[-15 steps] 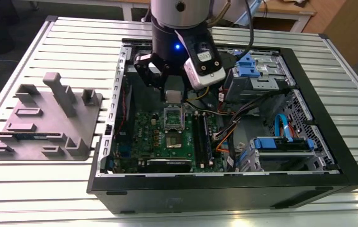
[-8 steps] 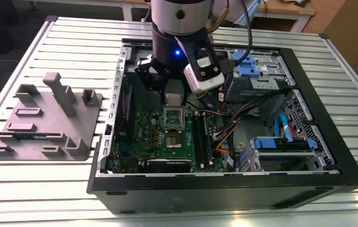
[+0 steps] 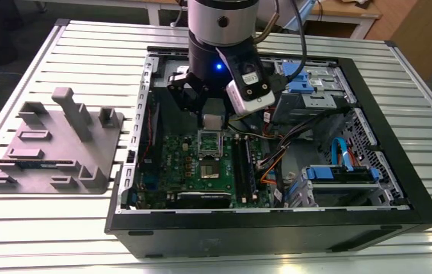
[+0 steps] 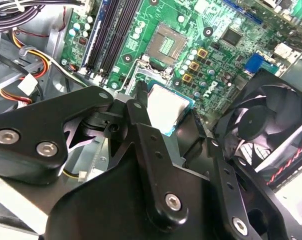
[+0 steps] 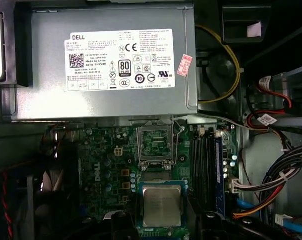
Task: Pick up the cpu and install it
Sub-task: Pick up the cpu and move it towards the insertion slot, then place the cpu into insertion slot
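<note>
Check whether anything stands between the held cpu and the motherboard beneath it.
Nothing visible does. The gripper holds the cpu over the motherboard. The hollow socket frame sits beside it, toward the power supply, and the cables run off to one side.

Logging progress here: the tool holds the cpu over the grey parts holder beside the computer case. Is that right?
No. The exterior view shows the tool holding the cpu over the motherboard inside the open computer case, not over the grey parts holder, which lies beside the case.
</note>
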You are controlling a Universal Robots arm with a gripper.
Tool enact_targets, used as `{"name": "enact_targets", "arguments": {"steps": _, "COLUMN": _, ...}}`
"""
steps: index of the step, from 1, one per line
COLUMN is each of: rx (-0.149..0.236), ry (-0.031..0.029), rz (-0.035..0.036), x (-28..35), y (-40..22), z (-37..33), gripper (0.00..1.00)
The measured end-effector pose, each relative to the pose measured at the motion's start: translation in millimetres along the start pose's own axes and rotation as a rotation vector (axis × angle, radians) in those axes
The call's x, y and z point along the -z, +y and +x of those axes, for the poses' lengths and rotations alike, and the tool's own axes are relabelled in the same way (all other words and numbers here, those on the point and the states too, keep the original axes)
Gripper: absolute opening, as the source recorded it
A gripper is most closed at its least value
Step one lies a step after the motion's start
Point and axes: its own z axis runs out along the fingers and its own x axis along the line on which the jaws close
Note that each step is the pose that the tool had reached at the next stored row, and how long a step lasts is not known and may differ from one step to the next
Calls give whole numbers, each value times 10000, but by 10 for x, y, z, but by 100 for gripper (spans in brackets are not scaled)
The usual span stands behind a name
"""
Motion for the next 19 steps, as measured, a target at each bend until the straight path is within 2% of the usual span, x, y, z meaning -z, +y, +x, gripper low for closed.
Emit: {"name": "enact_targets", "arguments": {"steps": 19, "rx": 0, "ry": 0, "rz": -1, "x": -16, "y": -1, "z": -17, "gripper": 47}}
